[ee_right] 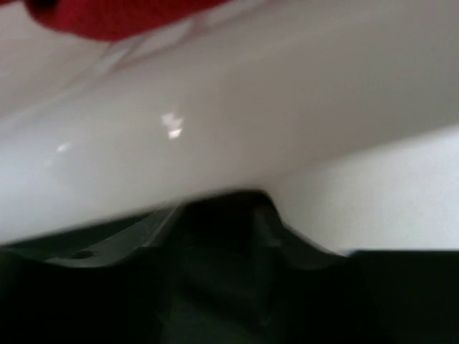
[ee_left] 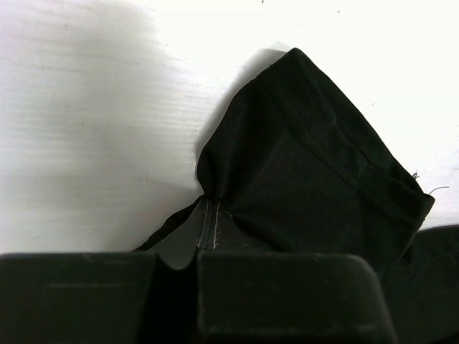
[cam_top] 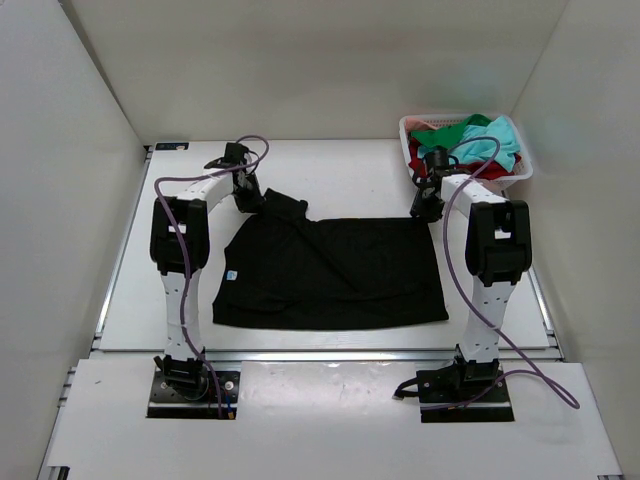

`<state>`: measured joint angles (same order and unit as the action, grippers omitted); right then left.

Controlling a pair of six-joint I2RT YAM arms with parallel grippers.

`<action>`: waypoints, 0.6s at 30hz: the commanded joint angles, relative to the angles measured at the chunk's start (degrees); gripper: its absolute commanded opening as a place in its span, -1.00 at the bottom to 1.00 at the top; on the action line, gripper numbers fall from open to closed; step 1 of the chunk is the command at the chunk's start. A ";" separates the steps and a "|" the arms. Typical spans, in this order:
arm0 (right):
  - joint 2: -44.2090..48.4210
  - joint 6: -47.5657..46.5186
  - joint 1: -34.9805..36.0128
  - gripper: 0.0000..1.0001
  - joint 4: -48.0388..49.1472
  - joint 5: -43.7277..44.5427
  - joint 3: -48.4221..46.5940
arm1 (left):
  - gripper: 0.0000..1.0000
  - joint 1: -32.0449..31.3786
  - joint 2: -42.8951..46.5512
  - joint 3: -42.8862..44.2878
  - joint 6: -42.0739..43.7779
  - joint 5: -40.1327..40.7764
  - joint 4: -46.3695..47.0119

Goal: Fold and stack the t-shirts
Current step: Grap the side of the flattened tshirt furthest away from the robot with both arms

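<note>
- Black shirt (cam_top: 330,272): spread flat mid-table, label (cam_top: 232,277) at its left edge.
- Left gripper (cam_top: 249,197): clenched on the black shirt's far-left sleeve (ee_left: 308,165) (cloth bunches at the fingers).
- Right gripper (cam_top: 428,207): at the far-right corner, near the basket (cam_top: 405,135); slightly open; whether it is closing cannot be told (blurred view).
- Basket holds green shirt (cam_top: 445,130), teal shirt (cam_top: 490,146) and red shirt (cam_top: 482,173).

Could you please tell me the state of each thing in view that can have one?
black t-shirt: spread flat on the table, one sleeve bunched.
left tool: shut on that sleeve.
right tool: at the shirt's far corner; slightly open; closing or not unclear.
other t-shirts: crumpled in the basket.
</note>
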<state>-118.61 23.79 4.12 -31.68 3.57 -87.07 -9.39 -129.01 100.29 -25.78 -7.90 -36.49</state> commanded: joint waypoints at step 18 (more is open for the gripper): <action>11.28 -4.72 -2.98 -1.00 2.23 -8.48 4.08 | -1.00 4.29 19.58 -11.14 -1.90 -5.63 1.68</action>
<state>-113.23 20.91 1.89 -32.40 -1.06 -86.39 -6.15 -117.16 93.45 -27.33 -11.03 -35.53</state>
